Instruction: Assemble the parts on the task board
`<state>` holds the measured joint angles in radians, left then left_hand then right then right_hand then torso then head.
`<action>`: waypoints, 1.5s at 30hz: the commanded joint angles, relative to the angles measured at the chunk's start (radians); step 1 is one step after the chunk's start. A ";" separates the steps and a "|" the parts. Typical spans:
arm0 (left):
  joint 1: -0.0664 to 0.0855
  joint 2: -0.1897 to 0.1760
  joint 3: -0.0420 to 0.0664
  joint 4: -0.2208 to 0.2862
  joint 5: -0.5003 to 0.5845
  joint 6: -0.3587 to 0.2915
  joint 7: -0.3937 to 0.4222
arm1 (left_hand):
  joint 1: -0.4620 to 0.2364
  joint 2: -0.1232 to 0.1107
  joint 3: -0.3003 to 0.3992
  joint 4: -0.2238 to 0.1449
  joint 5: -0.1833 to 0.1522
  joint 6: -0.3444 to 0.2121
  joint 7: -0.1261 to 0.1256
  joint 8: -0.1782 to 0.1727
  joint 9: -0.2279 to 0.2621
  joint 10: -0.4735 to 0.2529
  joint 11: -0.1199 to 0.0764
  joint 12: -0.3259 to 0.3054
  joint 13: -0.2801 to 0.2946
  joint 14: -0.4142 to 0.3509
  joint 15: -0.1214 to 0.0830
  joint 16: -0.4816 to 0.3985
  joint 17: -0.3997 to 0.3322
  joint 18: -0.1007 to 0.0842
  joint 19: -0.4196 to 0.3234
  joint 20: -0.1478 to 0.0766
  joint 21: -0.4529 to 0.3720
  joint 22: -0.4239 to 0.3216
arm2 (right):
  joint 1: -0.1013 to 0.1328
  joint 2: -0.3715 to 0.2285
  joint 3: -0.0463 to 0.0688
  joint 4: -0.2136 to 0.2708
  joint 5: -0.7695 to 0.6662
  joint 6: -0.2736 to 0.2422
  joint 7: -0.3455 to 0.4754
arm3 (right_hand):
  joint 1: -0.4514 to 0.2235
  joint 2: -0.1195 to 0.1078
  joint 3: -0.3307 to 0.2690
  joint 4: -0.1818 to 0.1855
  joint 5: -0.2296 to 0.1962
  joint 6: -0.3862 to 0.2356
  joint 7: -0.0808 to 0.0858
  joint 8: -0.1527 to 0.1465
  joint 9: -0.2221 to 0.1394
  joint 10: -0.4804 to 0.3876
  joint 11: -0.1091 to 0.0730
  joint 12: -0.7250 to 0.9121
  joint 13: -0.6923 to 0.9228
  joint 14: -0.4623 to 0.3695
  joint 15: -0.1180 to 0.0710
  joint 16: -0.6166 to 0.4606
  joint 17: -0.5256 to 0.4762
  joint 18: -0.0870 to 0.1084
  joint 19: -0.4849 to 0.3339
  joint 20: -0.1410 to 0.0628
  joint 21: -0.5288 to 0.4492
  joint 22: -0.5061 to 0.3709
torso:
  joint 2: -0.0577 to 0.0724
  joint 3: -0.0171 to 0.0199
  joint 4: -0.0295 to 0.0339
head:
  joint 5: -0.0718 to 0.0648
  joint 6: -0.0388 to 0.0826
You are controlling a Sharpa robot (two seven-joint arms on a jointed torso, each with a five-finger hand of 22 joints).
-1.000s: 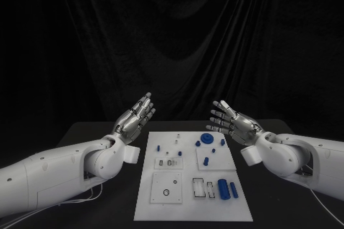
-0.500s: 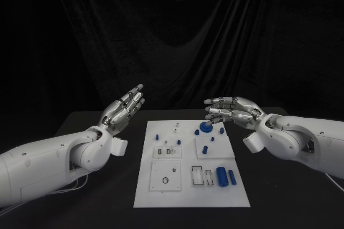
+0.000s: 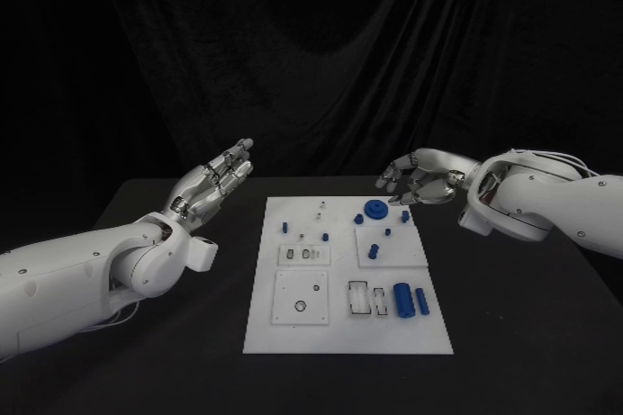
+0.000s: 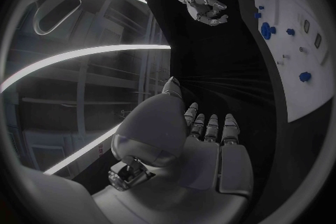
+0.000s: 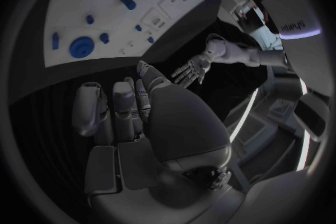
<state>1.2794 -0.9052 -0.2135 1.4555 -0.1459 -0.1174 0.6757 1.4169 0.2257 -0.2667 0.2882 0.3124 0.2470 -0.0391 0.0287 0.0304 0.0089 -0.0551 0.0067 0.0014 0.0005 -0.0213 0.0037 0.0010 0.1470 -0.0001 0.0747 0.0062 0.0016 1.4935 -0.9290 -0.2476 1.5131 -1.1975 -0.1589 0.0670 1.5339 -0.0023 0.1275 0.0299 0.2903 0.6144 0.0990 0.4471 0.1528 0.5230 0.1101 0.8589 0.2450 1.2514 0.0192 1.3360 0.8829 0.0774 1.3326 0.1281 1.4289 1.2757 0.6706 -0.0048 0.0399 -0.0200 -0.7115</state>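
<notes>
We see the white board (image 3: 348,343) lying flat in the middle of the black table (image 3: 182,343), and both hands are up in the air, clear of it. The left hand (image 3: 211,183) is raised off the board's left side, palm up, fingers close together and slightly bent, nothing in it. The right hand (image 3: 422,183) hovers above the board's far right corner with its fingers curled inward; we see nothing held between them, and it touches no part.

On the board, a round blue gear-like piece (image 3: 376,209) sits near the far edge, just below the right hand, with small blue pegs (image 3: 358,220) beside it. Another blue peg (image 3: 374,250) stands on the raised square plate nearer the board's middle. Toward the board's near right, a thick blue cylinder (image 3: 402,300) lies next to a thinner blue pin (image 3: 422,300), just beside two small rectangular slots (image 3: 358,299). On the board's left half, a square plate (image 3: 302,305) carries a small dark ring (image 3: 302,305).
</notes>
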 commanded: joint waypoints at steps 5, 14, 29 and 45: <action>0.000 -0.004 0.001 -0.001 -0.096 -0.017 0.151 | 0.020 0.002 0.007 0.002 0.004 0.009 0.003 0.005 0.001 0.001 0.013 -0.004 0.001 0.000 0.014 -0.004 -0.001 0.018 0.000 0.014 -0.006 -0.002 | 0.008 0.027 0.001 -0.002 -0.475 0.025 -0.146 | -0.069 -0.103 0.127 0.065 -0.003 0.013 0.003 -0.036 0.001 0.003 -0.012 -0.067 -0.008 0.083 -0.013 0.056 0.125 -0.030 0.077 -0.009 0.060 0.117 | 0.034 -0.0093 0.0172 | -0.016 -0.010; 0.000 -0.006 0.001 -0.004 -0.106 -0.019 0.155 | 0.029 0.003 0.007 0.003 0.004 0.014 0.005 0.005 0.002 0.003 0.018 -0.003 0.002 0.000 0.020 -0.004 -0.001 0.021 0.000 0.023 -0.006 -0.002 | 0.006 0.069 0.001 -0.039 -0.541 0.007 -0.137 | -0.109 -0.138 0.157 0.097 -0.004 0.052 0.043 -0.046 0.012 0.037 -0.011 -0.091 -0.004 0.122 -0.014 0.078 0.187 -0.041 0.113 -0.010 0.080 0.161 | 0.061 -0.0174 0.0342 | -0.045 -0.018; 0.000 -0.006 0.001 -0.014 -0.107 -0.010 0.152 | 0.034 0.006 0.007 0.003 0.004 0.013 0.006 0.005 0.001 0.004 0.025 -0.003 0.002 0.000 0.025 -0.004 -0.001 0.023 0.002 0.029 -0.005 0.000 | -0.017 0.130 0.001 -0.099 -0.553 0.012 -0.125 | -0.127 -0.148 0.173 0.105 -0.006 0.051 0.040 -0.077 0.019 0.062 -0.001 -0.134 -0.008 0.133 -0.005 0.084 0.206 -0.044 0.124 -0.003 0.085 0.176 | 0.098 -0.0317 0.0631 | -0.084 0.002; 0.000 -0.004 0.001 -0.022 -0.107 -0.003 0.147 | 0.038 0.008 0.007 0.003 0.003 0.011 0.006 0.004 0.001 0.004 0.033 -0.003 0.002 0.000 0.029 -0.004 -0.001 0.025 0.002 0.037 -0.004 0.000 | -0.041 0.166 0.001 -0.142 -0.553 0.019 -0.115 | -0.139 -0.149 0.177 0.112 -0.006 0.080 0.039 -0.087 0.030 0.104 -0.003 -0.157 -0.009 0.145 -0.006 0.091 0.228 -0.047 0.138 -0.003 0.092 0.192 | 0.110 -0.0332 0.0682 | -0.091 0.010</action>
<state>1.2793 -0.9104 -0.2136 1.4334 -0.2473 -0.1295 0.6767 1.4475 0.2324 -0.2641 0.2908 0.3124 0.2540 -0.0320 0.0287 0.0311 0.0127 -0.0299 0.0067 0.0024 0.0005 0.0003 0.0037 0.0010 0.1628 0.0027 0.1060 0.0061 0.0018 1.4552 -0.7636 -0.2478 1.3737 -1.7391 -0.1452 -0.0413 1.3996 -0.1525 0.3008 0.1379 0.2899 0.6895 0.1390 0.3638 0.1827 0.6227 0.1074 0.7046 0.2370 1.3911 0.0133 1.4209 1.1101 0.0466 1.4581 0.1268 1.5170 1.3077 0.7779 -0.0376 0.1074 -0.1101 -0.7015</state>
